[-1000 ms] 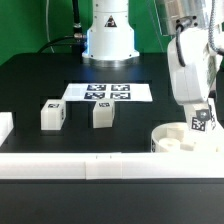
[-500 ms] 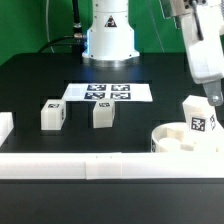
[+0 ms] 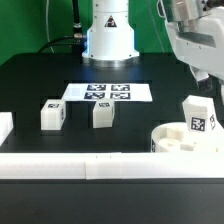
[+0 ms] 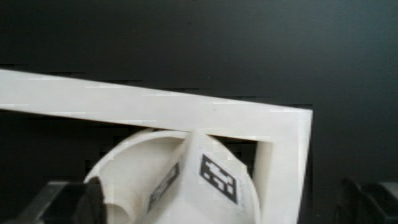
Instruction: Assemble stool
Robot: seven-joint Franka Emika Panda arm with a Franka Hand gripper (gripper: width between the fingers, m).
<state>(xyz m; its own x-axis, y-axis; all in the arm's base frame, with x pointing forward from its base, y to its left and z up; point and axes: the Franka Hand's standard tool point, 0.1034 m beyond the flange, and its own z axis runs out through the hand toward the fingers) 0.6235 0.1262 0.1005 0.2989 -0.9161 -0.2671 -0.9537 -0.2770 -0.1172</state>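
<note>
The round white seat [image 3: 178,141] lies at the exterior view's right, against the front rail. One white leg [image 3: 198,115] with a black-and-white tag stands upright in it. Two more tagged legs [image 3: 52,114] [image 3: 101,114] lie loose on the black table. My gripper [image 3: 205,76] hangs above the standing leg, apart from it, open and empty. In the wrist view the seat [image 4: 128,178] and its leg [image 4: 217,175] show below, between my dark fingers [image 4: 64,203].
The marker board [image 3: 108,92] lies in the middle, in front of the robot base [image 3: 108,35]. A long white rail [image 3: 80,165] runs along the front edge, its corner showing in the wrist view [image 4: 267,120]. A white block [image 3: 4,126] sits at the exterior view's left.
My gripper was shut on the leg over the seat. It has let go, leaving the leg standing in the seat, and has risen above it.
</note>
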